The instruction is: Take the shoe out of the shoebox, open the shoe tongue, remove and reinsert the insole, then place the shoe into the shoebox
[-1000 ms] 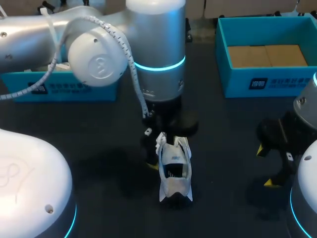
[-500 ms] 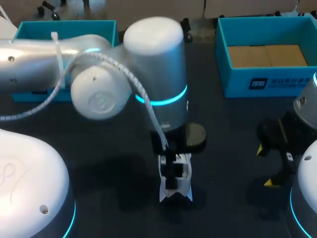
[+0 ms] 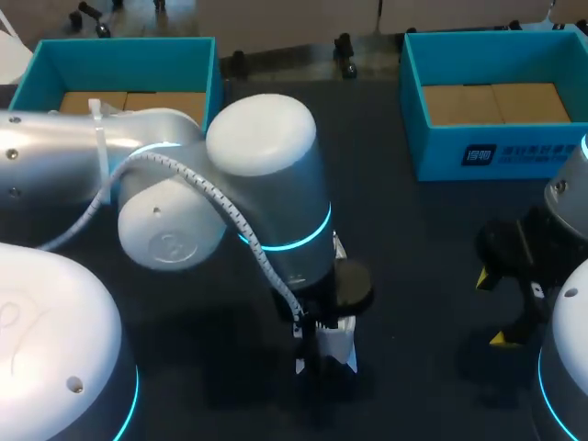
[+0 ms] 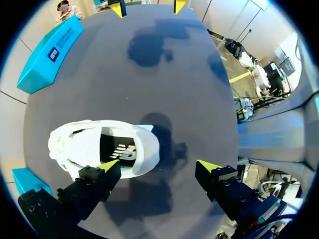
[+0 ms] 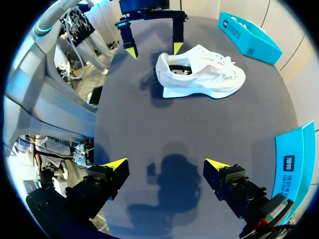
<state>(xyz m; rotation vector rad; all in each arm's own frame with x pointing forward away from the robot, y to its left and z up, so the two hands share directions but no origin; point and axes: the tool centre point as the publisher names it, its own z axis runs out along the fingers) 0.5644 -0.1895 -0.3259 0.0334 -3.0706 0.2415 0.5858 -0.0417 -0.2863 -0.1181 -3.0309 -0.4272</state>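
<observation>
Left gripper (image 4: 157,166), jaws apart, hangs over the heel of the white shoe (image 4: 94,147) near six o'clock on the table (image 3: 413,276). The right gripper (image 5: 165,163) is likewise apart. Closing off-centre could tip the shoe.

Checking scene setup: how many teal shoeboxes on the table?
2. Left shoebox at the far edge, partly behind the left arm; right shoebox at the far right. The arm could hide more.
</observation>
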